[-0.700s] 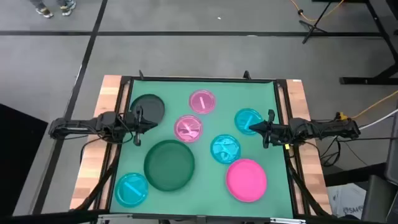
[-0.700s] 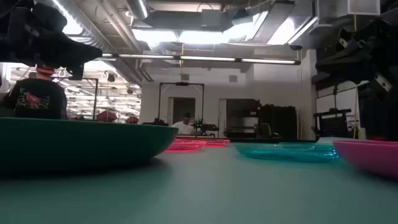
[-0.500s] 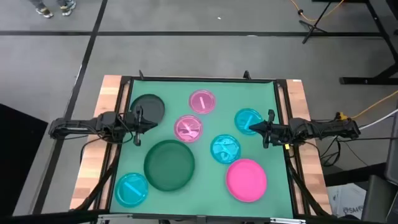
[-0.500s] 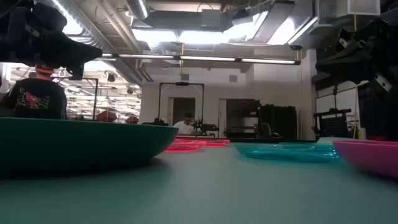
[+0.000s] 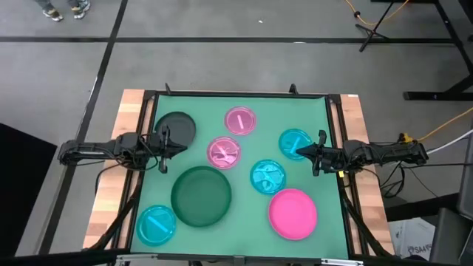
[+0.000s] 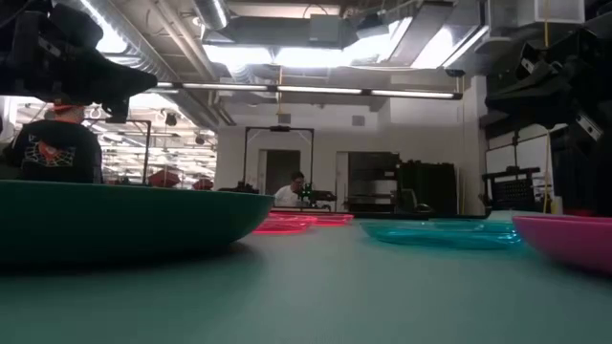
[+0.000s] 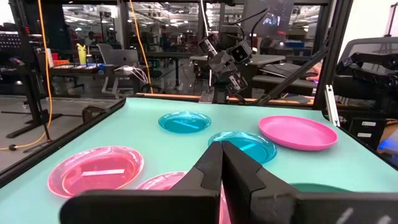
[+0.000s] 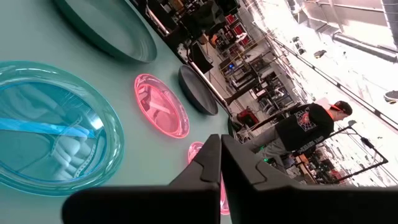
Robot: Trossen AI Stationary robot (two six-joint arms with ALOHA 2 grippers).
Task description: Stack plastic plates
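No stacking has begun: eight plastic plates (image 5: 201, 196) lie singly across the tabletop (image 5: 244, 227), while the left gripper (image 5: 179, 148) and right gripper (image 5: 301, 151), fingers together and empty, hover at opposite side edges; next, one must open over a small plate.

Green-topped table (image 5: 244, 103): eight plastic plates (image 5: 201, 196) spread apart, none stacked.

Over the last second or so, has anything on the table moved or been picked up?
Nothing on the table visibly changed. The left pincer and right pincer hang shut and empty at the table's two sides, as before. The plastic plates lie unstacked where they were. Only a person far back in the room, seen in the low view, has shifted a little.
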